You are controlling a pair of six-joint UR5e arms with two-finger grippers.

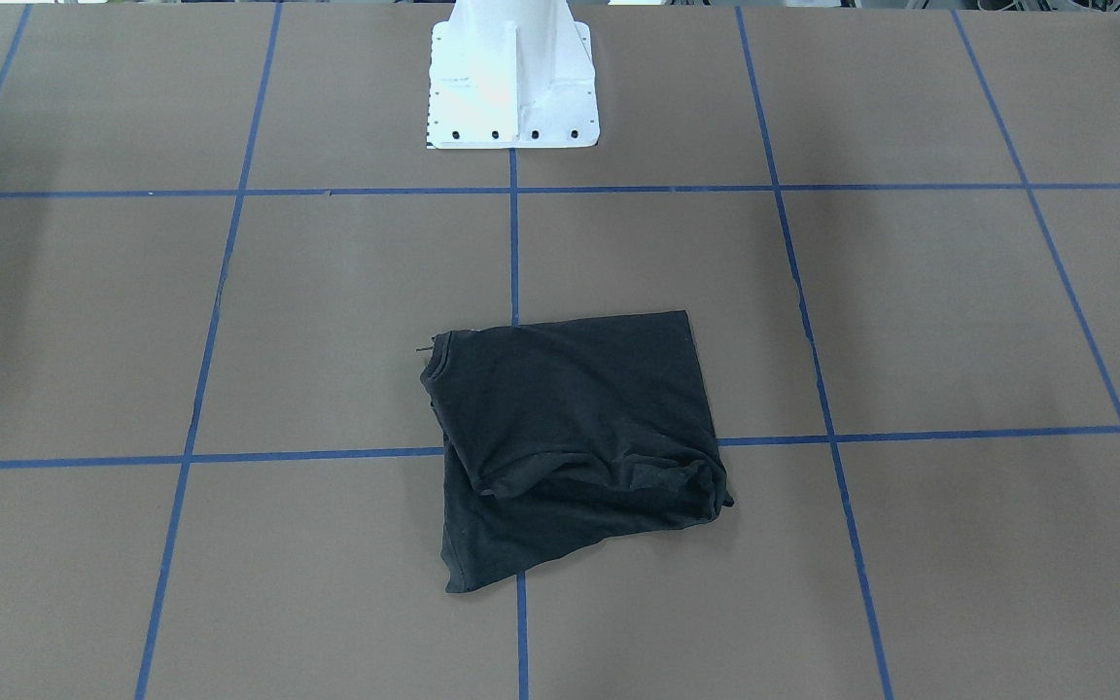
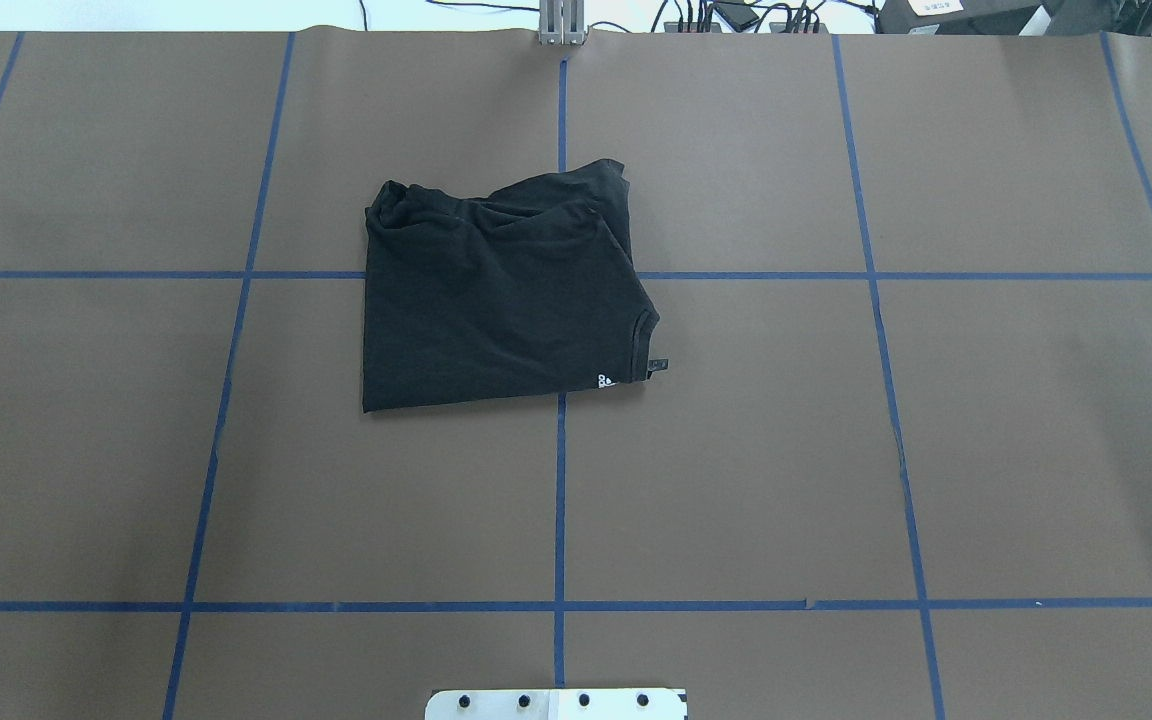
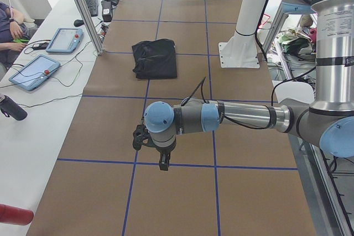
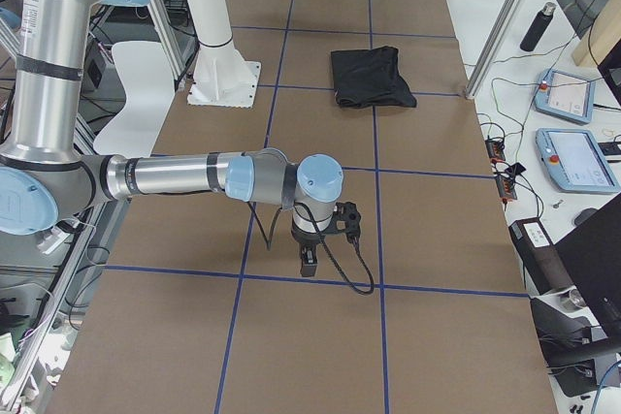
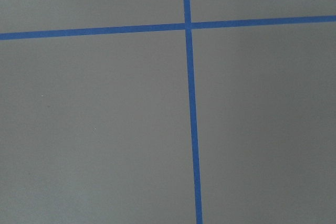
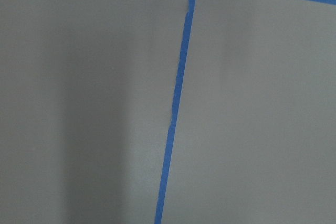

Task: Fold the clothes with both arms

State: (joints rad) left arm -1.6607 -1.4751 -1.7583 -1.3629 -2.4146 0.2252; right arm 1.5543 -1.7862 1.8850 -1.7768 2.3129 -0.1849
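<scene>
A black T-shirt (image 2: 496,290) lies folded into a rough rectangle on the brown tabletop (image 2: 936,450), which is marked into squares with blue tape. It sits near the middle, somewhat closer to the operators' edge than to the robot's edge, and mostly on the robot's left of the centre tape line. Its slightly longer side seems to run along the tabletop's length. Cloth is bunched along the side toward the operators' edge. The collar and a small white mark (image 2: 605,381) show at the corner nearest the robot.

Both arms are well apart from the shirt. The left arm (image 3: 243,115) reaches out over the tabletop's left end, and the left gripper (image 3: 164,165) points down above bare table. The right arm (image 4: 175,176) mirrors it at the right end, with the right gripper (image 4: 309,267) also pointing down. Only the side views show the grippers, so I cannot tell whether their fingers are apart or together. Both wrist views show only brown surface and blue tape.

From here the left gripper looks a little nearer. Each arm would have to travel inward along the tabletop, and nothing lies between.

The white pedestal (image 1: 513,78) stands at the robot's edge. Tablets (image 4: 578,157) and cables rest on benches beyond the operators' edge.
</scene>
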